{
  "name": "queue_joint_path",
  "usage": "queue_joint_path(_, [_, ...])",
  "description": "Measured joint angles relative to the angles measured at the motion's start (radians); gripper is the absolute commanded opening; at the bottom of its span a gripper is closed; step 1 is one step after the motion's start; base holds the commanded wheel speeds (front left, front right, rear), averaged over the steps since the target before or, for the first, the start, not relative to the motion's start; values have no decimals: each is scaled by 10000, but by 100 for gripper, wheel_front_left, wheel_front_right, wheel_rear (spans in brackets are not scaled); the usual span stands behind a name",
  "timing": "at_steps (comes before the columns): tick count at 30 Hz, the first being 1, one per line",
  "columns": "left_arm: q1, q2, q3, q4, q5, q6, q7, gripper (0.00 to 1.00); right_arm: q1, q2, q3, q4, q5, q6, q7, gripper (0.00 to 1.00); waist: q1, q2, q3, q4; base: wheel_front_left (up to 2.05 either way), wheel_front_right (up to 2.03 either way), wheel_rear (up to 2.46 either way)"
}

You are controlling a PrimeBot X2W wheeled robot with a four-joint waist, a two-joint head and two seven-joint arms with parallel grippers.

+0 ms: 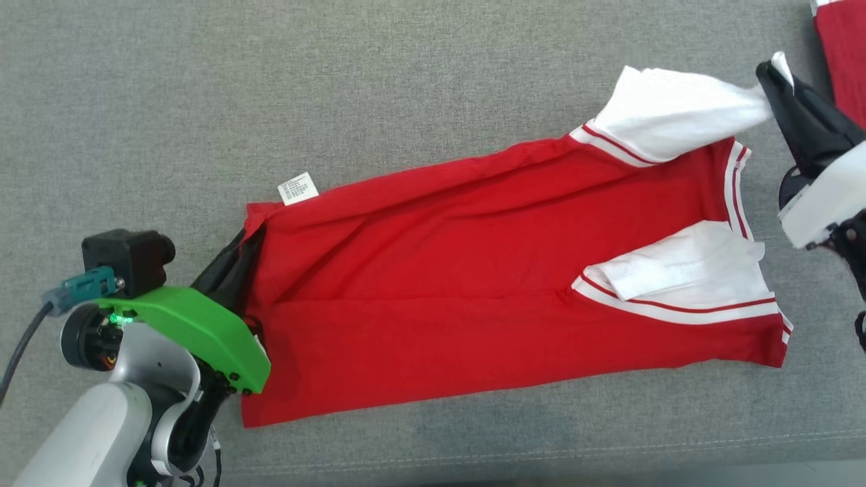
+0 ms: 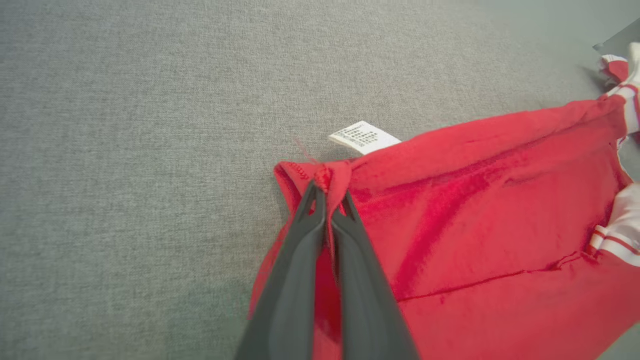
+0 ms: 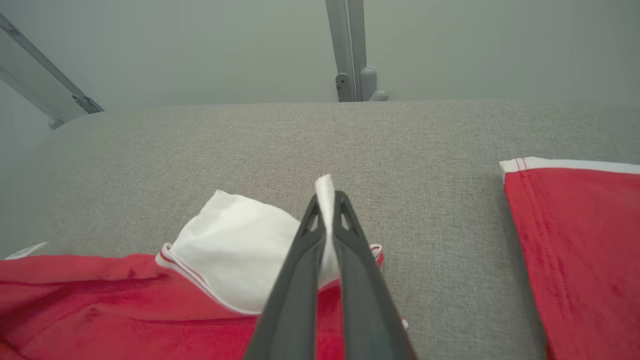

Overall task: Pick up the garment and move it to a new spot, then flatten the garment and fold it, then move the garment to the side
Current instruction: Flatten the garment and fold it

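**Two grippers pinched opposite ends of a red garment laid across grey cloth**

At the far left of the head view, the pale left arm reached in from the bottom corner, carrying a bright green bracket [image 1: 196,325] with a black camera block above it. The left gripper [image 2: 329,192] had its jaws closed on the bunched upper corner of the hem of the garment [image 1: 473,270], with red cloth squeezed between the two dark fingers. Just beside that corner, a small white care label [image 1: 298,188] stuck out from the garment's far edge.

The garment was a red shirt with white sleeves and red-and-white trim. It lay lengthwise across the middle of a grey fabric surface [image 1: 203,101], hem to the left, shoulders to the right, mostly flat with a few long creases. The near sleeve [image 1: 690,270] lay folded over the red body. The far sleeve [image 1: 676,111] stretched away to the right, drawn taut.

At the right, the right gripper [image 3: 328,197] had its jaws closed on the tip of that far sleeve, a sliver of white cloth poking up between the fingertips. Beyond it, at the right edge, lay a second red garment [image 3: 575,250] with a white border, apart from the first.
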Motion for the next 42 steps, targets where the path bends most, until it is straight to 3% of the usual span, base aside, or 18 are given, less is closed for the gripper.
queue_joint_path(9, [852,-245,163,-81,-234,136,-729,0,1871,846,-303,-581,2,0,-207,0,0,0,-131,-129,0,0,0])
queue_joint_path(31, [1808,-819,127,516,-462,73,-1716,0,3176,1390,-489,-359,142,0,-782,0,0,0,-971,-97,0,0,0])
queue_joint_path(42, [1826,-702,-192,848,-249,-238,-1795,0,3497,1622,-349,58,157,0,-1009,0,0,-1,-1248,-201,0,0,0])
